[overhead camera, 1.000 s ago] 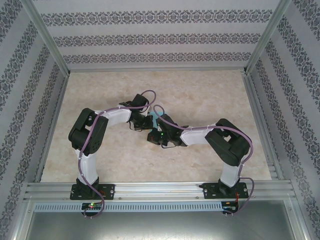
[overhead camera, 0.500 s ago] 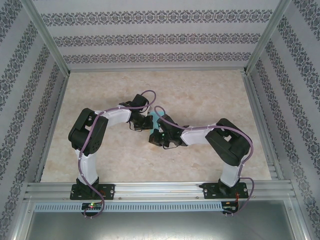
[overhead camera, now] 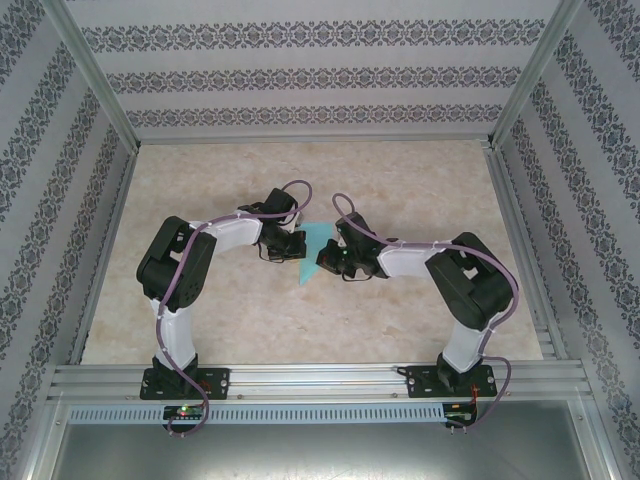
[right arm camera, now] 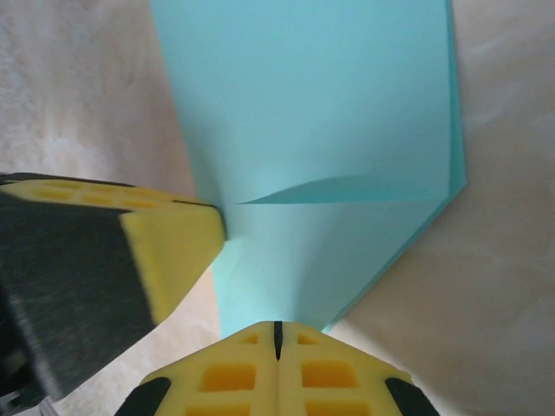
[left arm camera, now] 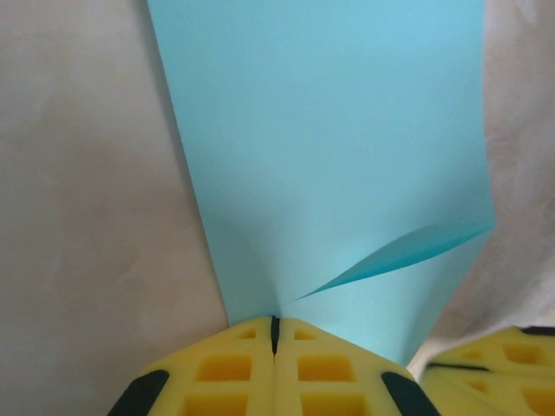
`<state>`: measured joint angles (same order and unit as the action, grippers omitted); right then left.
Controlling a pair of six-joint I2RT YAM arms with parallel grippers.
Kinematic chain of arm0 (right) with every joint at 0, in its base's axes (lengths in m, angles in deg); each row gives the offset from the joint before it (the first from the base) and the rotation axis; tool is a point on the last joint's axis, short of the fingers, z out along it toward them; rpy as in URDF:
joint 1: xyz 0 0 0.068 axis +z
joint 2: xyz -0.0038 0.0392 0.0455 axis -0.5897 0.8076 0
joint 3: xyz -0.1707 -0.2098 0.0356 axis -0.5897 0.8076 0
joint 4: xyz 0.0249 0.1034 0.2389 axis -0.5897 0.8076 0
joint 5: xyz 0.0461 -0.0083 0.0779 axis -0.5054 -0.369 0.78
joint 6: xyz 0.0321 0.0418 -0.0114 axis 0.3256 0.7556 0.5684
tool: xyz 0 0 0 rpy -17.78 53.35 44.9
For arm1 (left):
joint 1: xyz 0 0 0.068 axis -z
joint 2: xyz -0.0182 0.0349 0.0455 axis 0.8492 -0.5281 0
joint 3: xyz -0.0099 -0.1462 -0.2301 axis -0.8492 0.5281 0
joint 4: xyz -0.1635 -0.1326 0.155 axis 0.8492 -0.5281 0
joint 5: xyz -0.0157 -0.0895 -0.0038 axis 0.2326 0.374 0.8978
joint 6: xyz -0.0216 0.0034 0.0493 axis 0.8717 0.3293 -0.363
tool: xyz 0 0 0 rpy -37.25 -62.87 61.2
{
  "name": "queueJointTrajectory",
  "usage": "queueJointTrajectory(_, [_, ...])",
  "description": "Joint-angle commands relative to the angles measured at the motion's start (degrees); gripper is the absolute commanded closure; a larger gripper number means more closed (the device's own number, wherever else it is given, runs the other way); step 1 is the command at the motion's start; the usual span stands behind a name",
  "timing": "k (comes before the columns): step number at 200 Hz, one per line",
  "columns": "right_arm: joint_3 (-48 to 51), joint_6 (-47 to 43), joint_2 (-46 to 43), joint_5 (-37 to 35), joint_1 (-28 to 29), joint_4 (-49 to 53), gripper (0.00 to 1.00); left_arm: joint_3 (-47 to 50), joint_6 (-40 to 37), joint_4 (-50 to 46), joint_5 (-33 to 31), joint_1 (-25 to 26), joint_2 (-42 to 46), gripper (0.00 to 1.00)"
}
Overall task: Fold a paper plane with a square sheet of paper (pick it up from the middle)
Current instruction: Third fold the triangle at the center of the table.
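L claw (left arm camera: 275,334) & R claw (right arm camera: 277,336) both shut, pressing on folded paper sheet (overhead camera: 314,240), frame ctr, claws nearly touching; marbled bench (overhead camera: 420,170) beneath.

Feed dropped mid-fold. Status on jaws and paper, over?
Left gripper: jaws shut empty, tips on the paper. Right gripper: jaws shut empty, tips on it too, beside the left. Paper partly folded, one flap lifting. No obstruction seen.

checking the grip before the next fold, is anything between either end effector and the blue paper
Nothing visible does. The left end effector and the right end effector are each shut empty, tips directly on top of the sheet of paper, with the bare table behind it.
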<state>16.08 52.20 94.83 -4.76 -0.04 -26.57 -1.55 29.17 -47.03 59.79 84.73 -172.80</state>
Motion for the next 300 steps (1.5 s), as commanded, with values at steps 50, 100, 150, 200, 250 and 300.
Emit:
queueJointTrajectory(50, [-0.3,-0.36,3.67,1.07,-0.9,-1.03,1.0,0.59,-0.41,-4.76,-3.47,0.04,-3.27,1.0])
queueJointTrajectory(100, [0.22,-1.64,-0.97,1.67,-0.93,-4.85,1.0,-0.65,-0.81,-5.33,-2.53,0.04,-2.91,1.0])
queueJointTrajectory(150, [-1.54,-1.73,3.91,1.1,-1.65,-3.3,1.0,-0.58,-1.16,-5.4,-2.31,0.09,-2.85,1.0])
queueJointTrajectory(200, [-0.77,-1.26,5.56,-0.23,-1.47,-1.97,1.0,0.75,0.9,-2.42,-0.47,0.07,1.29,1.0])
queueJointTrajectory(250, [-0.47,-1.31,5.3,-0.45,-1.43,-1.44,1.0,8.98,6.91,8.54,5.45,0.28,11.56,0.75])
queueJointTrajectory(300, [-0.75,-1.13,5.95,-0.22,-1.24,-1.33,1.0,12.94,10.19,12.33,10.32,1.93,11.77,0.95])
